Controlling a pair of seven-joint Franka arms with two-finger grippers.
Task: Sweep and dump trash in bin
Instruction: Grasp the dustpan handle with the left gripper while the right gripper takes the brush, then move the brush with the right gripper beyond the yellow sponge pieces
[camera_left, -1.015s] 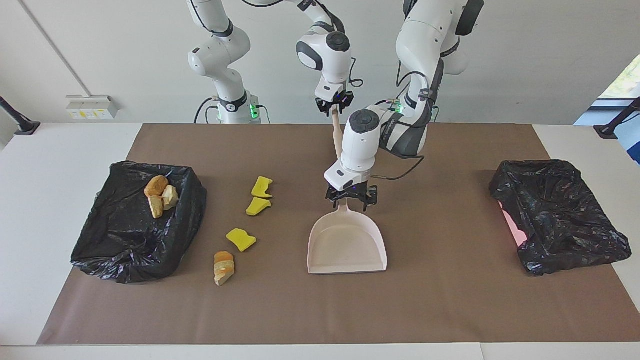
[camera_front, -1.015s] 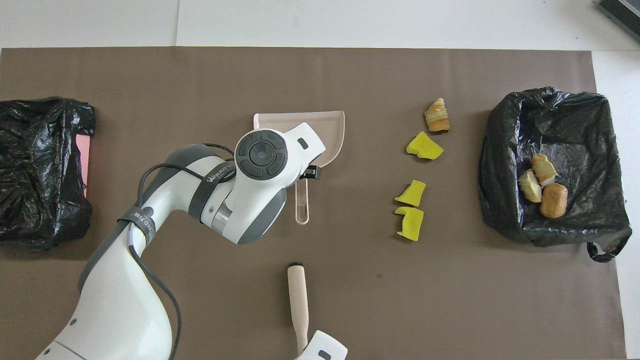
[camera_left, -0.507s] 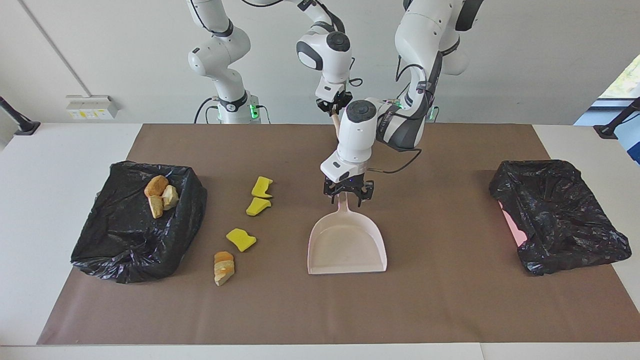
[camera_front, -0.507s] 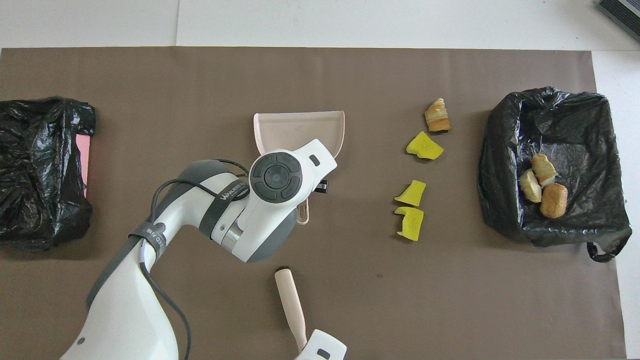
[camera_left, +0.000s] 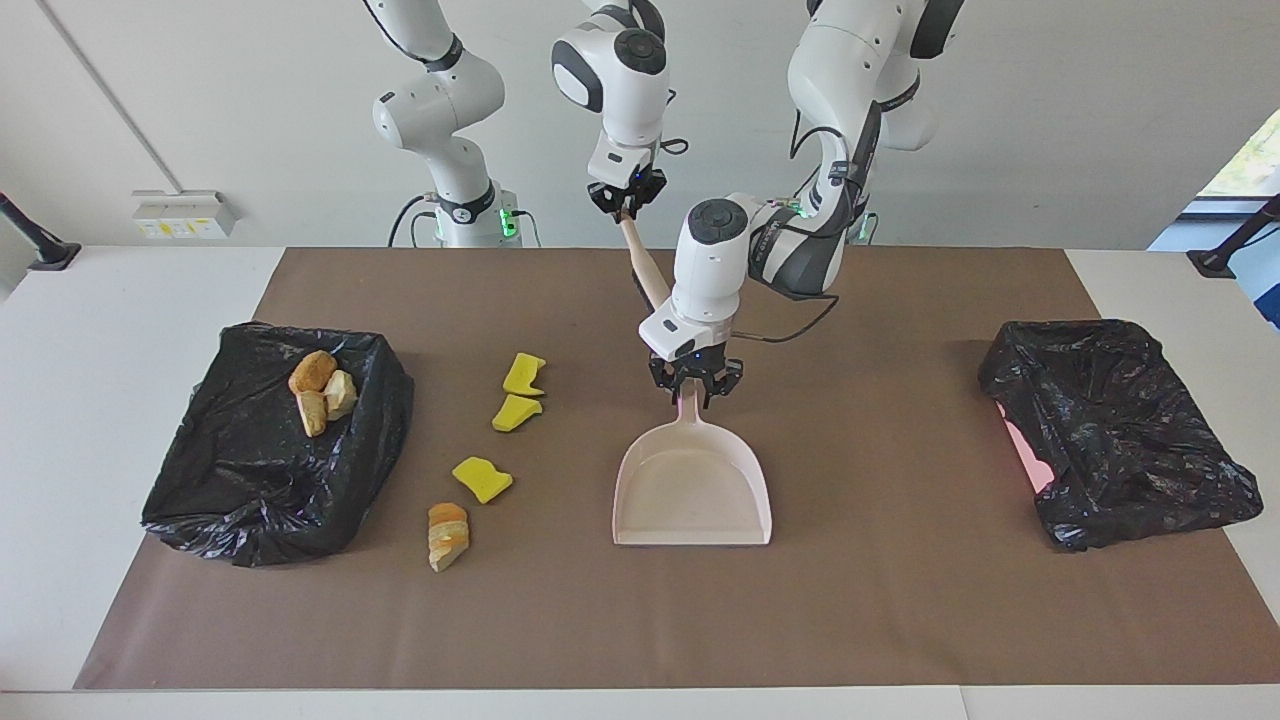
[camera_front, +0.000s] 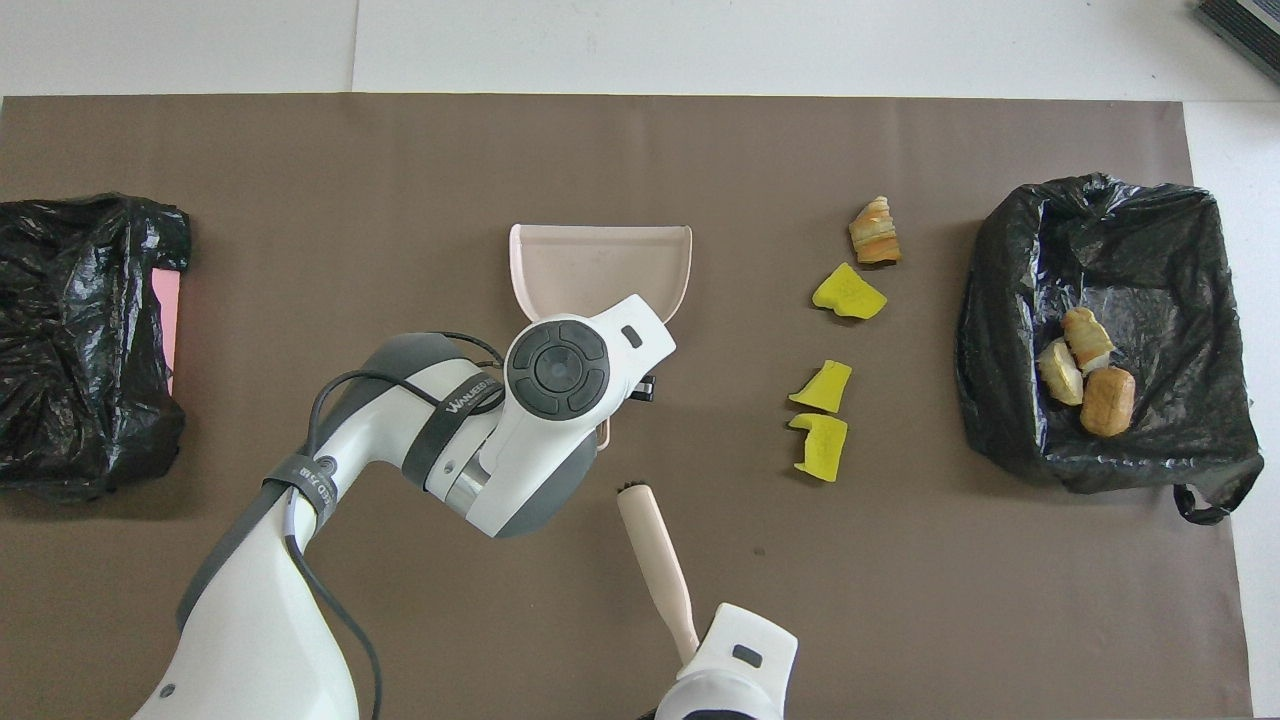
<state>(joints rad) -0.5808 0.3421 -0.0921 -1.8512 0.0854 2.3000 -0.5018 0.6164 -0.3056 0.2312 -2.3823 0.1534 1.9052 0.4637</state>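
The left gripper (camera_left: 696, 392) is closing on the pink dustpan (camera_left: 692, 490) handle; the pan sits mid-desk. The right gripper (camera_left: 625, 203) is shut on the brush (camera_left: 645, 270), up in the air. Next, I think, slide the pan toward the scraps (camera_left: 483, 478). Seen overhead, its handle points to 6 o'clock and its mouth to 12.

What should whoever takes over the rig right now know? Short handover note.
Left gripper: at the dustpan handle; pan flat on the mat.
Right gripper: shut on the brush, raised over the mat.
Done: three bread pieces in the bin at the right arm's end.
To do: three yellow chunks and one bread piece lie on the mat beside that bin; sweep, dump.
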